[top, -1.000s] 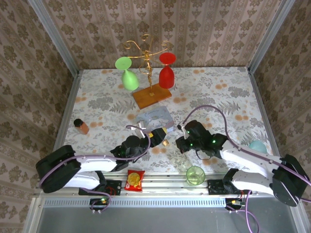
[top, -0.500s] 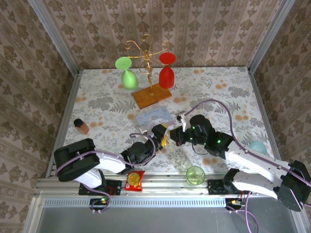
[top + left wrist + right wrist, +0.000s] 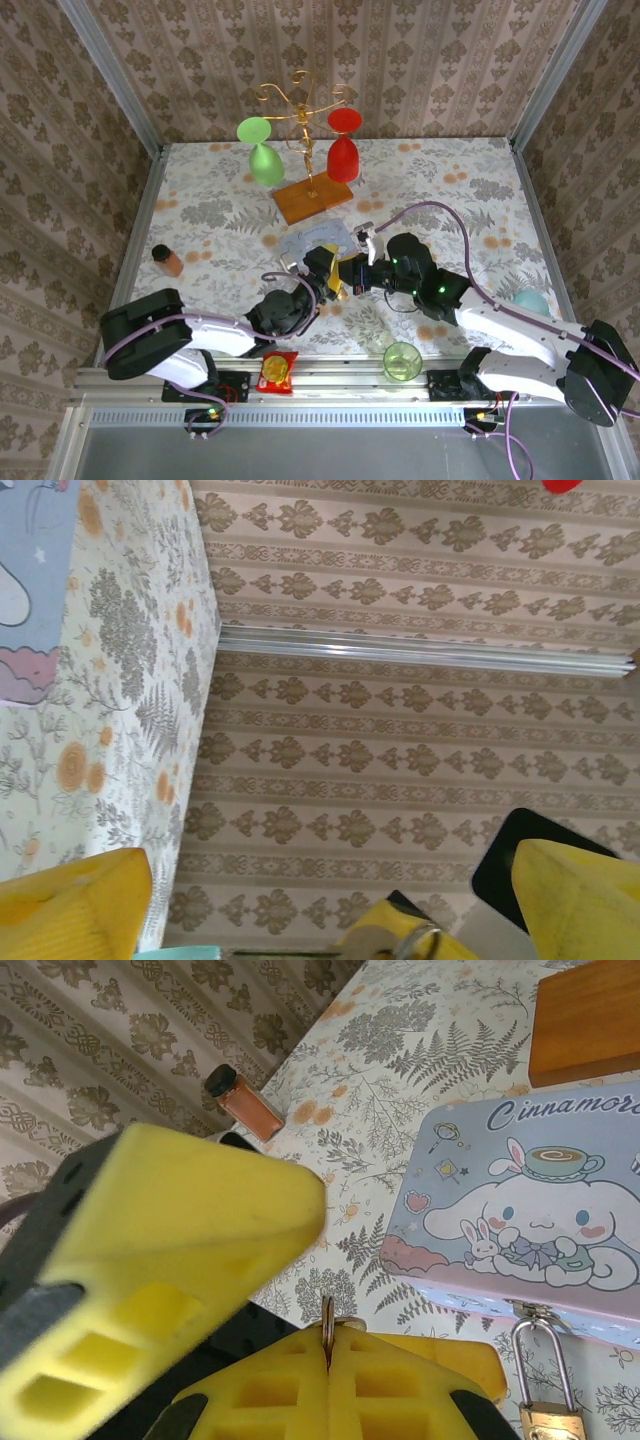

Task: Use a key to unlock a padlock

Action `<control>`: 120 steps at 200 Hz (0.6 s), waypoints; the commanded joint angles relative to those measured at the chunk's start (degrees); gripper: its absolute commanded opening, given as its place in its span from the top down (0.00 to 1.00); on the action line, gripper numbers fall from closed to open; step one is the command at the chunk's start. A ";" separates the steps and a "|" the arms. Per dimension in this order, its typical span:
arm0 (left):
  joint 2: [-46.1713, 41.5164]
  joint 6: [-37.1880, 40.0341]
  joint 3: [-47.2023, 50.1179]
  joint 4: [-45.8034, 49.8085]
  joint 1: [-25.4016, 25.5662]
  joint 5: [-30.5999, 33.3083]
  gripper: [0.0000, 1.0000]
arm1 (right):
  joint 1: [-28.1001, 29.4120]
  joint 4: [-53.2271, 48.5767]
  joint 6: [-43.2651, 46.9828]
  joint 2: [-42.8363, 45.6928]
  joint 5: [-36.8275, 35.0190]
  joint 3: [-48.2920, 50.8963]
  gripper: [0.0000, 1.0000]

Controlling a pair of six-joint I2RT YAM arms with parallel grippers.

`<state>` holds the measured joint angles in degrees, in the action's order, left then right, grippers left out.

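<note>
The brass padlock (image 3: 548, 1418) hangs at the near edge of the pale blue cartoon tin (image 3: 520, 1210), its silvery shackle (image 3: 540, 1355) hooked through the tin's latch. My right gripper (image 3: 327, 1348) is shut with its yellow pads pressed together. The thin silvery key (image 3: 327, 1322) pokes out edge-on from between them, left of the padlock. In the top view the right gripper (image 3: 354, 275) meets my left gripper (image 3: 327, 270) just in front of the tin (image 3: 318, 240). My left gripper (image 3: 330, 880) is open, and the right gripper's pads and the key's ring (image 3: 415, 942) sit between its fingers.
A gold wire stand on a wooden base (image 3: 312, 198) holds a green and a red glass at the back. A spice bottle (image 3: 166, 260) stands at the left. A green cup (image 3: 402, 360), a snack packet (image 3: 277, 371) and a teal ball (image 3: 530, 301) lie near the front edge.
The right gripper has moved left and toward the tin, carrying the key. The left gripper has swung up beside it, so the two now meet in front of the tin.
</note>
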<state>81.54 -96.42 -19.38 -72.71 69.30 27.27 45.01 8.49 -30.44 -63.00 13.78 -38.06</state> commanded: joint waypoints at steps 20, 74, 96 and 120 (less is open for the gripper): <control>-4.00 1.40 0.97 -1.90 -0.83 1.71 0.18 | 0.69 3.73 -0.80 -0.32 0.44 1.97 1.00; -3.05 1.20 0.82 -1.91 -1.86 -0.20 0.37 | 0.85 3.37 -0.64 -0.04 1.16 2.91 1.00; -3.70 2.08 1.61 -1.91 -2.10 0.65 0.47 | 0.88 2.84 -0.44 0.66 0.98 3.32 1.00; -3.93 2.47 2.24 -1.84 -2.58 0.44 0.50 | 0.95 2.90 -0.38 1.21 0.91 3.88 1.00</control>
<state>78.37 -95.35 -18.13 -72.73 67.53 27.66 45.56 11.55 -30.48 -63.05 14.09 -35.14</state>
